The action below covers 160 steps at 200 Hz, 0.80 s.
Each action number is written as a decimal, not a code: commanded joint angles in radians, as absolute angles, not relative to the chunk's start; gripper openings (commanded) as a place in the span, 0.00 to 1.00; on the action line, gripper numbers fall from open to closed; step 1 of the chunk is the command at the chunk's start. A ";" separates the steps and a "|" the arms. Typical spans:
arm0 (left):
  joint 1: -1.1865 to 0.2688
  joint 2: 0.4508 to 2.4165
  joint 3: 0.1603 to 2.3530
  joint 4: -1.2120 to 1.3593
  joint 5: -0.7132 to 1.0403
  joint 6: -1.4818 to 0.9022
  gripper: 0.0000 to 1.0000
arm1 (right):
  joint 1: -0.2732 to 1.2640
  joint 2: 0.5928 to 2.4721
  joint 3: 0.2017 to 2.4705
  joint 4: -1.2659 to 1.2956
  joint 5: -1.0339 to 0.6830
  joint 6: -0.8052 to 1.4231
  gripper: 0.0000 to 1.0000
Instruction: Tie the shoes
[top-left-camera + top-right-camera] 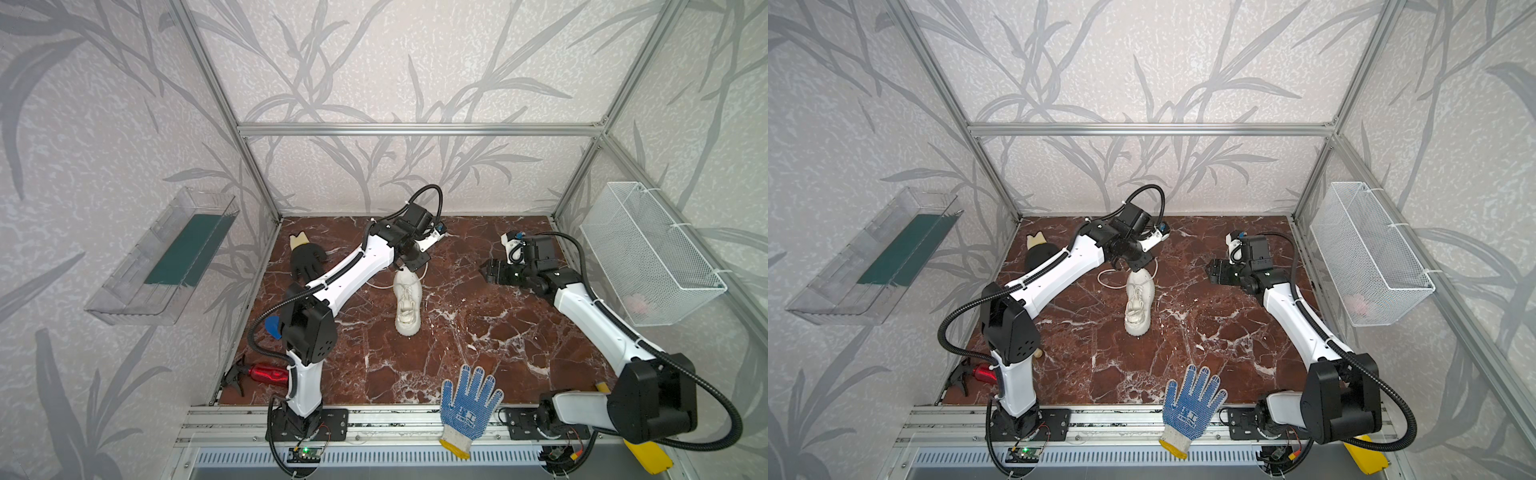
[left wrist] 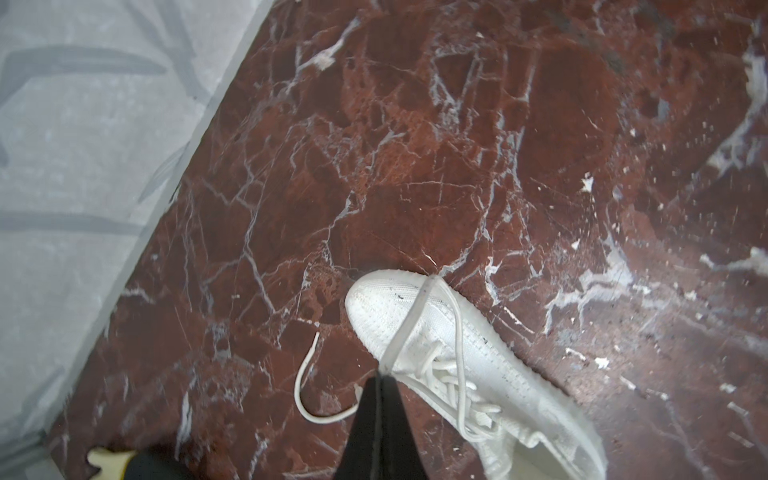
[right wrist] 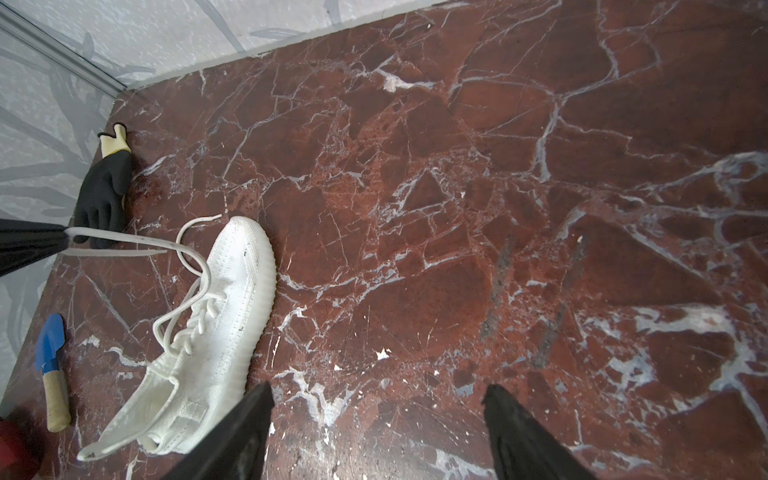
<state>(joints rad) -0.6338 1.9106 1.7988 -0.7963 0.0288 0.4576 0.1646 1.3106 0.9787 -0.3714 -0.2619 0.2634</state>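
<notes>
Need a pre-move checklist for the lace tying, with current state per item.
1. Left gripper shut on the held lace: ok.
2. Right gripper open, nothing between its jaws: ok.
3. Free lace within view, looped on the table beside the toe: ok.
4. Sneaker upright on its sole: ok.
5. Table bare between the right gripper and the sneaker: ok.
6. Knot started: not ok, none visible.
</notes>
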 commanded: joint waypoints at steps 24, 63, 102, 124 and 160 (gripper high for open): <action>-0.595 1.826 1.634 -0.559 0.357 0.780 0.00 | 0.161 1.205 0.923 -0.424 -0.208 0.248 0.80; -0.554 1.868 1.596 -0.460 0.655 0.848 0.00 | 0.160 1.176 0.917 -0.455 -0.193 0.249 0.80; -0.546 1.901 1.578 -0.322 0.726 0.746 0.31 | 0.160 1.154 0.909 -0.469 -0.183 0.254 0.80; -0.547 1.879 1.550 -0.238 0.678 0.695 0.65 | 0.160 1.171 0.915 -0.467 -0.189 0.252 0.80; -0.536 1.861 1.594 -0.368 0.607 0.693 0.66 | 0.160 1.235 0.944 -0.451 -0.202 0.254 0.80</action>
